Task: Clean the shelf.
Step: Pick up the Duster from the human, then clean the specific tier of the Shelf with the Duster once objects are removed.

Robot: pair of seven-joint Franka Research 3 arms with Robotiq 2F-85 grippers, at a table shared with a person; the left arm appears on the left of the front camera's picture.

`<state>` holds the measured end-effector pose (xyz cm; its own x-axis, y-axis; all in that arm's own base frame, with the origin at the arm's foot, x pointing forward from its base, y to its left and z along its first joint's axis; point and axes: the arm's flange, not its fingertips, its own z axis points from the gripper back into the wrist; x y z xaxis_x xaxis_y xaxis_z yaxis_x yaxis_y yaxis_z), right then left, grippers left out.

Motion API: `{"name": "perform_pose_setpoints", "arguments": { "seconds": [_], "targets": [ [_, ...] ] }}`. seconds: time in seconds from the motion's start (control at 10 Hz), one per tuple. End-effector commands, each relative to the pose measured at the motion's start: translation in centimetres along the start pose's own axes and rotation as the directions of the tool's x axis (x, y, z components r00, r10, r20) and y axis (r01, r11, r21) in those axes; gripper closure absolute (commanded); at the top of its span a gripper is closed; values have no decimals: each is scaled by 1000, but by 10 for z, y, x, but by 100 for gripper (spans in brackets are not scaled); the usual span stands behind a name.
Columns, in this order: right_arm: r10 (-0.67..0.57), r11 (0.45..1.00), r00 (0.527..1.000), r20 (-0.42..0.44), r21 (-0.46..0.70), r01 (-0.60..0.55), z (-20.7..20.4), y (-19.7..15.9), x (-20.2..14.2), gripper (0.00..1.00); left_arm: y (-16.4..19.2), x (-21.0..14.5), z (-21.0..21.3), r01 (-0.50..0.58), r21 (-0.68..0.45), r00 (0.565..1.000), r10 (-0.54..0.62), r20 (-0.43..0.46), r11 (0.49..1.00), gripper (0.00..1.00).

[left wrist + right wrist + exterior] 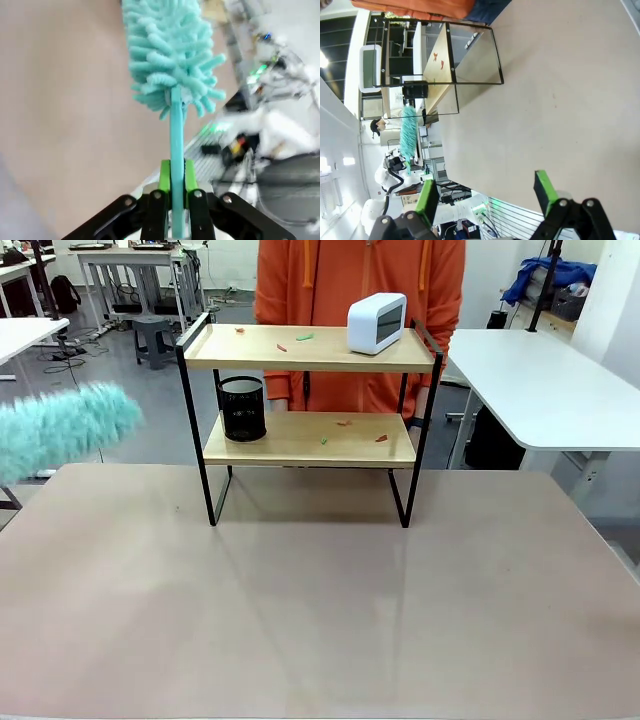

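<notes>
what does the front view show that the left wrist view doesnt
Front view, not the left wrist view: the shelf with a white device on its top board, a black mesh cup on the lower board, small scraps on both boards, and a person in orange behind it. Left wrist view, not the front: the left claw shut on the duster's thin handle. Both: the fluffy teal duster head and the tan table.

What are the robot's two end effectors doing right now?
Left end effector: shut on the duster.
Right end effector: open, holding nothing.
</notes>
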<state>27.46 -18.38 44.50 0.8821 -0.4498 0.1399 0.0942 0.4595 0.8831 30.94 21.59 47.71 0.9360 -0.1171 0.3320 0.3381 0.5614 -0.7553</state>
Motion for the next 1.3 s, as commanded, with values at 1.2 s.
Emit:
{"name": "perform_pose_setpoints", "arguments": {
  "seconds": [1.2],
  "targets": [
    [27,999,1000,11,21,-27,0,1,2,0,2,-12,-7,84,34,990,-80,-120,996,100]
  ]
}}
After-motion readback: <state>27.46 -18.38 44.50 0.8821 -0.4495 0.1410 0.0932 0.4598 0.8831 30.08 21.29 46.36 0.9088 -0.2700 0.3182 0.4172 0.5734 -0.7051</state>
